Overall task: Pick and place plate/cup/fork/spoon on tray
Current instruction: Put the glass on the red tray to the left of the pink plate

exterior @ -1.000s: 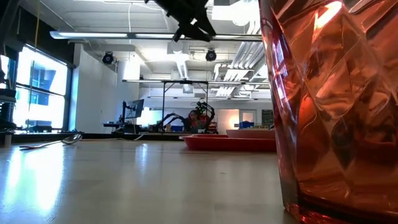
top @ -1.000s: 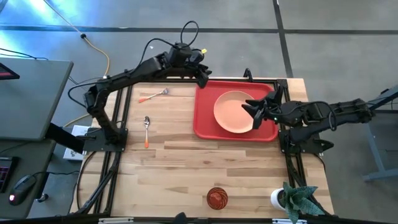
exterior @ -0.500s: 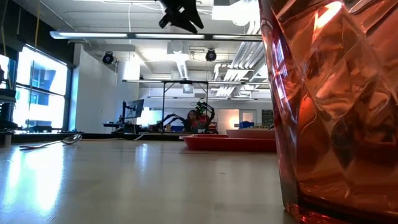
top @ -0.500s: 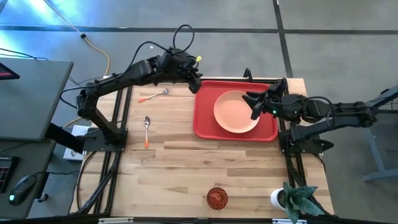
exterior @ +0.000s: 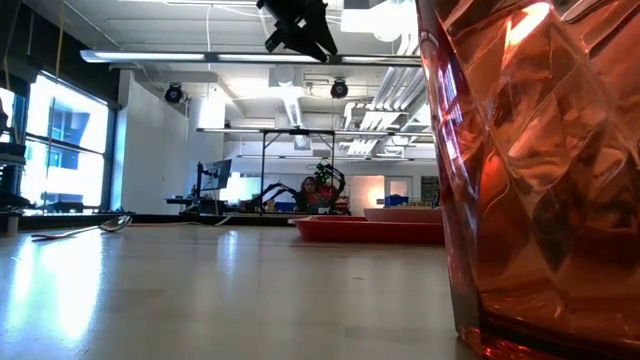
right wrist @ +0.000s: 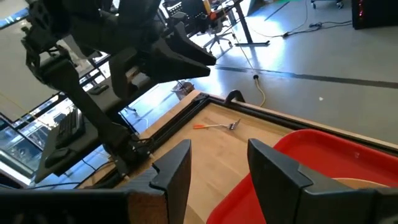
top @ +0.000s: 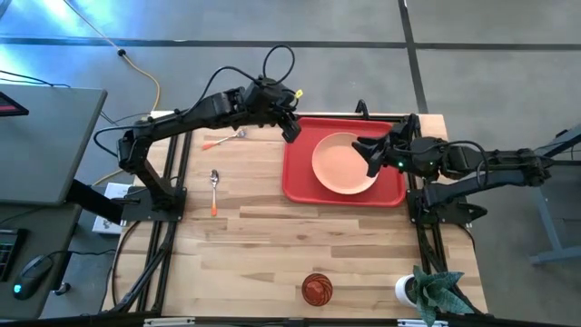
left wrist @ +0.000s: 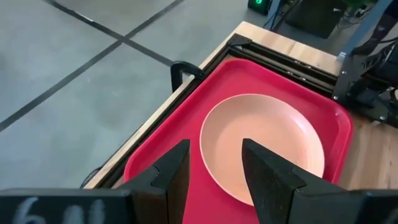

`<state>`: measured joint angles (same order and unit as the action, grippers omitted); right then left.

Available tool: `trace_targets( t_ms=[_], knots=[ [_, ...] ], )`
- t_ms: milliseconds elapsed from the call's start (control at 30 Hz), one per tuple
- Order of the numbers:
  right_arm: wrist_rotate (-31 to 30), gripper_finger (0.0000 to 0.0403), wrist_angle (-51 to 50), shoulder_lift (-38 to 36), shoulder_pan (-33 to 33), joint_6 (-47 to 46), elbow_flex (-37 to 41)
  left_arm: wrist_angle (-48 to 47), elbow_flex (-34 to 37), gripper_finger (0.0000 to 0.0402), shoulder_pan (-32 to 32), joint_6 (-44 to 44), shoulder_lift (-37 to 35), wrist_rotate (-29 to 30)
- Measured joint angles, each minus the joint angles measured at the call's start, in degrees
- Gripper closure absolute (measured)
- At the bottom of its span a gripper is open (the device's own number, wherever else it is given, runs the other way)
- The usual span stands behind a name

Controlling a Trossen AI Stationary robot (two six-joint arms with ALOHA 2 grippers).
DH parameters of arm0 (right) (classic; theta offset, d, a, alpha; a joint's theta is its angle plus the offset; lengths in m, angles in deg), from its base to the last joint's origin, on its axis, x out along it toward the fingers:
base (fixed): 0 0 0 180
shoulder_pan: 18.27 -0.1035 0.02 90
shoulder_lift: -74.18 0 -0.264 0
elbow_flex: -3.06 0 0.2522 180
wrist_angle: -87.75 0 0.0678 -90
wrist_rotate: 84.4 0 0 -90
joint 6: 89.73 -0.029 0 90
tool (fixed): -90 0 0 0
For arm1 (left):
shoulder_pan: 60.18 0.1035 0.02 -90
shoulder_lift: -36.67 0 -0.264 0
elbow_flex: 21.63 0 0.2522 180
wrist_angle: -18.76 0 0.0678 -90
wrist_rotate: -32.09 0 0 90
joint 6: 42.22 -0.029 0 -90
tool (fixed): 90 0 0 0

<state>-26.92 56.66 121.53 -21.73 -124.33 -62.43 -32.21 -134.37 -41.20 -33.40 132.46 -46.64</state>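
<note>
The plate (top: 344, 163) sits on the red tray (top: 300, 186) — one job done. My left gripper (top: 290, 130) and right gripper (top: 366, 156) hover there, both open and empty. The fork (top: 224, 139), spoon (top: 214, 190) and cup (top: 317, 288) wait on the table.

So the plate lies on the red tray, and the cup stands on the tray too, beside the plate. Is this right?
Not quite. The plate does lie on the red tray, but the cup is not on it: the high view shows it standing on the bare wooden table, near the front edge, far from the tray.
</note>
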Motion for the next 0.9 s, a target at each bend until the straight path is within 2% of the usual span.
trace_targets(
  t_ms=[100,200,333,467,600,667,800,900],
  knots=[
    [-2.33,0.0253,-1.08,0.31,0.17,-2.33,0.0,0.14,0.0,0.0268,-0.31,0.37,-0.01,0.01],
    [-7.02,0.0253,-6.37,0.97,1.39,-6.04,0.0,0.5,0.0,0.0268,-0.31,1.48,-0.26,-0.09],
    [-6.63,0.0253,-14.76,2.26,3.53,-13.29,0.0,1.19,1.42,0.0268,-0.53,0.62,-1.09,-0.11],
    [-3.63,0.0253,-16.66,3.8,3.84,-14.82,0.04,9.36,12.36,0.0268,-1.62,-0.1,-3.1,-0.79],
    [-1.52,0.0253,-16.39,4.97,3.82,-14.37,0.04,25.06,26.29,0.0268,-2.44,5.45,-6.98,-5.97],
    [-1.47,0.0253,-16.28,5.51,3.82,-13.81,0.04,30.46,31.09,0.0268,-2.62,7.16,-9.29,-7.36],
    [-1.2,0.0253,-16.27,7.12,4.68,-12.96,0.04,32.38,36.7,0.0268,-1.77,5.35,-15.11,-6.73],
    [1.49,0.0253,-15.87,8.73,6.52,-12.95,0.04,32.41,40.14,0.0268,0.05,2.72,-20.35,-4.6]
  ],
)
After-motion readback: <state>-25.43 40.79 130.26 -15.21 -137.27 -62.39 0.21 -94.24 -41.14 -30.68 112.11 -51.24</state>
